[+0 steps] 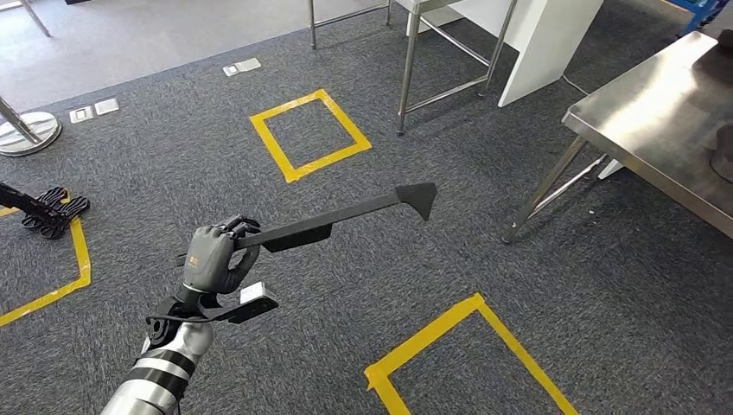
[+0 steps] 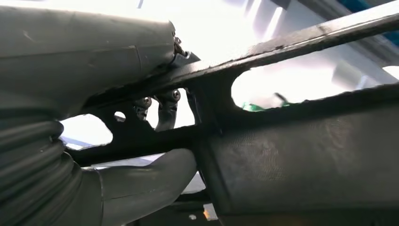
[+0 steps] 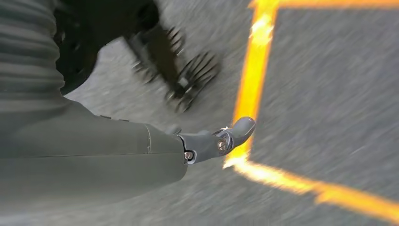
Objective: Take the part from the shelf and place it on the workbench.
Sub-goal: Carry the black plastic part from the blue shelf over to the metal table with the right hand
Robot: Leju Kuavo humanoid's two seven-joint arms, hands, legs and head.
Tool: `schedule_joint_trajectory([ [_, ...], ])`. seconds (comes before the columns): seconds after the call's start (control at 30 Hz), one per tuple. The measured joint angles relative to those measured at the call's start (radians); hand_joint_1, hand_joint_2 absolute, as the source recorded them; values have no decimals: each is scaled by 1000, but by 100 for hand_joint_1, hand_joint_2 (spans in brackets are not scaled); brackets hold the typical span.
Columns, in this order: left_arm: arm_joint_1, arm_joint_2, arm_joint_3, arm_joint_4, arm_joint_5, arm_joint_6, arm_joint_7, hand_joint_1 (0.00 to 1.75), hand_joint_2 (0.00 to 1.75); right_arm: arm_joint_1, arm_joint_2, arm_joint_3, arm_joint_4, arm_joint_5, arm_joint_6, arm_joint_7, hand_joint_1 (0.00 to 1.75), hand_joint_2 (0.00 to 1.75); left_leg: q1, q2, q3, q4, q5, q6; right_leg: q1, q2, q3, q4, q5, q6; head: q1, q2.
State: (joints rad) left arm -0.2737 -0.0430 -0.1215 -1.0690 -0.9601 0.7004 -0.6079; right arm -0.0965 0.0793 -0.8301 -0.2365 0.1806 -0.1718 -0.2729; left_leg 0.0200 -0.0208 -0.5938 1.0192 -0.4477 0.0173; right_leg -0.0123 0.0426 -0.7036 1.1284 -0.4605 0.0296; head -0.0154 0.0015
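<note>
Left hand (image 1: 214, 258) clenched the long black part (image 1: 346, 220), its wedged tip aimed right toward the workbench (image 1: 657, 121); right hand's (image 3: 141, 155) grasp I couldn't tell.

I see grey carpet floor (image 1: 432, 285) marked with yellow tape squares (image 1: 309, 134), floor sockets (image 1: 241, 67) near the far edge, and a white panel (image 1: 544, 43) behind metal frame legs (image 1: 406, 69).

Workbench (image 1: 657, 130) cut off; floor (image 3: 329, 117) blurred
</note>
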Motion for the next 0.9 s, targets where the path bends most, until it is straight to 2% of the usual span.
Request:
schedule_joint_trajectory([
  [0.03,5,1,4,-2,0,0,-2,175,175,5,2,1,3,7,-14,20,0,175,-2,15,0,0,-1,3,0,-20,-38,73,-27,-3,2,0],
  [0.07,10,2,9,-2,0,0,-3,175,175,10,3,2,6,14,-29,42,0,175,-4,32,0,0,-3,5,-1,-29,-72,137,-48,-2,2,0],
  [0.1,15,3,13,-3,0,0,-4,175,175,15,4,3,9,20,-42,62,0,175,-5,48,0,0,-4,6,-2,-32,-92,174,-56,2,2,0],
  [0.13,20,3,16,-3,0,0,-5,175,175,20,5,4,11,24,-51,79,0,175,-5,63,1,0,-6,5,-3,-36,-88,166,-49,9,2,0],
  [0.17,22,4,18,-5,0,0,-6,175,175,24,5,6,13,27,-58,90,0,175,-5,76,2,0,-7,4,-3,-44,-61,115,-28,18,3,0],
  [0.2,24,4,20,-7,0,0,-7,175,175,27,6,7,14,28,-62,97,0,175,-5,88,4,0,-9,2,-3,-65,-16,36,-2,25,3,0],
  [0.23,25,4,21,-9,0,0,-7,175,175,29,6,9,14,31,-66,103,0,175,-8,100,6,0,-12,-2,0,-95,28,-37,19,27,3,0],
  [0.27,25,5,23,-12,0,0,-7,175,175,28,7,11,14,34,-72,114,0,175,-11,111,10,0,-16,-8,4,-117,60,-90,35,24,3,0],
  [0.3,25,6,26,-15,0,0,-7,175,175,28,8,13,15,38,-79,130,0,175,-15,122,15,0,-19,-13,7,-131,76,-116,43,18,2,0],
  [0.33,26,8,28,-17,1,0,-7,175,175,27,10,15,17,44,-89,151,0,175,-17,134,20,-2,-22,-19,11,-128,78,-118,45,10,1,0],
  [0.37,27,8,30,-21,1,0,-7,175,175,28,11,16,18,49,-99,173,0,175,-16,146,25,-3,-25,-25,12,-112,77,-120,48,3,1,0],
  [0.4,28,9,33,-25,2,0,-7,175,175,29,13,17,19,55,-107,193,0,175,-13,145,29,-2,-30,-31,8,-98,79,-122,49,-3,0,0],
  [0.43,29,10,36,-29,2,0,-8,175,175,31,14,18,20,58,-114,207,0,175,-10,127,28,11,-42,-36,3,-85,81,-124,51,-10,-1,0],
  [0.47,31,11,40,-33,4,0,-8,175,175,32,15,20,21,61,-119,216,0,175,-7,98,17,43,-66,-40,-2,-72,85,-127,53,-18,-3,0],
  [0.53,39,15,47,-36,6,0,-9,175,175,33,19,23,21,64,-122,225,0,175,-4,37,-40,165,-134,-43,-5,-45,87,-128,53,-29,-8,0],
  [0.57,45,17,51,-36,6,0,-9,175,175,33,21,24,22,66,-123,229,0,175,-4,24,-73,229,-161,-44,-3,-30,88,-127,53,-31,-10,0],
  [0.6,51,20,53,-36,6,0,-9,175,175,33,23,25,23,68,-123,233,0,175,-4,19,-98,271,-172,-44,-2,-12,89,-127,53,-31,-10,0],
  [0.63,55,21,56,-36,6,0,-9,175,175,34,25,26,24,70,-123,237,0,175,-3,17,-106,278,-161,-43,-2,6,90,-126,53,-31,-10,0],
  [0.67,58,23,58,-37,6,0,-9,175,175,35,26,28,25,71,-124,240,0,175,-2,15,-96,246,-131,-42,-2,22,91,-125,53,-31,-10,0],
  [0.7,59,23,59,-38,6,0,-9,175,175,35,27,29,26,72,-124,242,0,175,1,5,-69,185,-89,-42,-2,38,92,-123,52,-30,-10,0],
  [0.77,60,24,62,-41,7,0,-9,175,175,35,29,32,27,73,-124,243,0,175,10,-44,-14,64,-34,-43,-1,65,89,-116,50,-24,-10,0],
  [0.8,61,25,63,-42,7,0,-9,175,175,35,30,33,27,74,-123,242,0,175,12,-61,1,30,-24,-42,0,76,85,-114,50,-19,-9,0],
  [0.83,62,25,64,-43,7,0,-8,175,175,36,30,33,27,74,-122,239,0,175,11,-69,5,19,-26,-39,0,86,80,-114,51,-13,-9,0],
  [0.9,64,25,64,-47,7,0,-8,175,175,39,31,34,27,74,-119,232,0,175,6,-45,6,15,-21,-27,-2,96,70,-117,56,-1,-9,0],
])
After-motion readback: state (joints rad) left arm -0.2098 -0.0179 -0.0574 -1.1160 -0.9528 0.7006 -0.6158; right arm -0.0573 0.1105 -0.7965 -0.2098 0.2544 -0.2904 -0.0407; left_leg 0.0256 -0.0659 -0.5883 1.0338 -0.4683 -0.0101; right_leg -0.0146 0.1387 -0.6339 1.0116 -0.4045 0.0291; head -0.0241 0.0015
